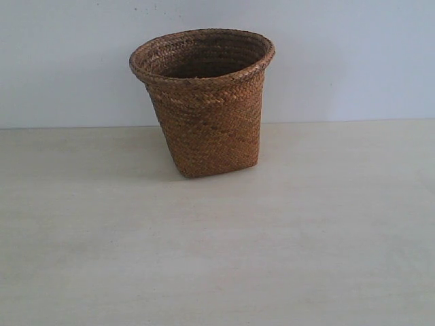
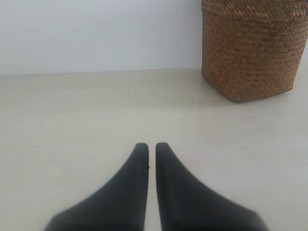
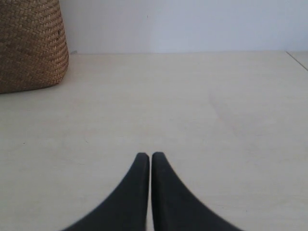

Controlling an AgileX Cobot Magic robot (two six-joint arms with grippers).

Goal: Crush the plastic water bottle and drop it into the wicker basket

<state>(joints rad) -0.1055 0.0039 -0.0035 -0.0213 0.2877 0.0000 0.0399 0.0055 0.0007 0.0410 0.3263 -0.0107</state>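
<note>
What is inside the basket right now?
Only the basket's woven inner wall below the rim shows. Its front wall hides the bottom, so a bottle there cannot be ruled out.

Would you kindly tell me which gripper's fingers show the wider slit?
The left gripper: a thin pale slit runs between its fingers, while the right gripper's fingers almost touch.

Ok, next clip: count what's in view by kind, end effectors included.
Basket: 1
Table: 1
End effectors: 2, the left end effector and the right end effector, both shut and empty
Bottle: 0 in any view
Total: 4
</note>
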